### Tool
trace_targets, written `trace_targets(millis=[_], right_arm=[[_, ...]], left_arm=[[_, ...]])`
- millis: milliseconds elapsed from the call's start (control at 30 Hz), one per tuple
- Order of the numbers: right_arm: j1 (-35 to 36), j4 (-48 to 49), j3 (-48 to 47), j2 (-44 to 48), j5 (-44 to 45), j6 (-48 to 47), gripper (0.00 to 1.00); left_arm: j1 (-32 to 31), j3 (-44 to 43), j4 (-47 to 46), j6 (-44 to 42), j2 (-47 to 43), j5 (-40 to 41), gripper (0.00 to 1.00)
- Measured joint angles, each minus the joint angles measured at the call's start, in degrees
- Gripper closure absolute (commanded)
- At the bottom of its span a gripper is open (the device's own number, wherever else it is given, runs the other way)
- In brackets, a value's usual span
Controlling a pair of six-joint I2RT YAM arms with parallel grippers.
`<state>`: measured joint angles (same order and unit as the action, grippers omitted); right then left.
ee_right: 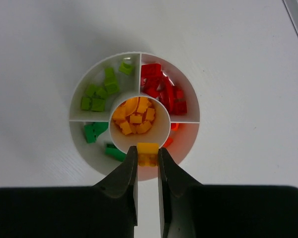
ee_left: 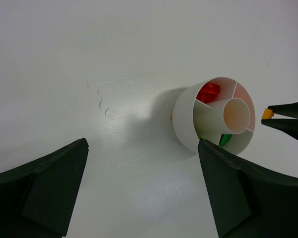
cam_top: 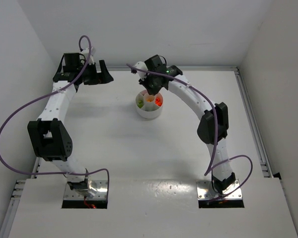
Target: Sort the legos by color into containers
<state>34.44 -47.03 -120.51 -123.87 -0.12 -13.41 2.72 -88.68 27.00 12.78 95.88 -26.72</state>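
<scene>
From above, my arm hides the far rim of the dish point(ee_right: 97, 74), but my right gripper point(ee_right: 148, 158) is pinched narrow on one orange brick point(ee_right: 148, 148) at the central cup's far rim, my left gripper point(ee_left: 143, 144) gaping and empty over the white table point(cam_top: 109, 144), with white walls point(cam_top: 154, 29) around.

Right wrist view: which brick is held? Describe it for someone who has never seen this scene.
Find the round white dish, then its central cup of orange bricks. At the cup's lower edge in this view, the right gripper pinches one yellow-orange brick. It alone is held in the gripper rather than lying in a compartment.
</scene>
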Motion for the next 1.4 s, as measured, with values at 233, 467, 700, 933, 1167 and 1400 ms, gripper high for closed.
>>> trace_targets(millis=[233, 467, 700, 933, 1167, 1400], right_arm=[[-0.52, -0.61, -0.72, -1.81, -1.25, 0.52, 1.00], [-0.57, -1.11, -0.87, -2.54, -1.64, 0.85, 0.66], [-0.57, -1.14, -1.14, -2.71, -1.66, 1.64, 0.52], [-1.49, -1.20, -0.09, -0.33, -2.05, 2.75, 0.48], [-9.55, 1.57, 13.18, 13.99, -1.81, 3.67, 0.46], [-22.84, 6.45, 33.97, 26.93, -1.38, 5.18, 0.44]], left_arm=[[0.00, 0.02, -0.02, -0.02, 0.00, 0.31, 0.01], [0.00, 0.02, -0.04, -0.02, 0.00, 1.46, 0.01], [0.00, 0.02, -0.07, -0.31, 0.00, 3.30, 0.01], [0.00, 1.20, -0.52, -1.29, -0.11, 5.03, 0.01], [-0.11, 7.85, -0.63, -3.87, -4.33, 7.72, 0.01], [-0.11, 21.94, -1.86, -7.34, -15.04, 11.17, 0.01]])
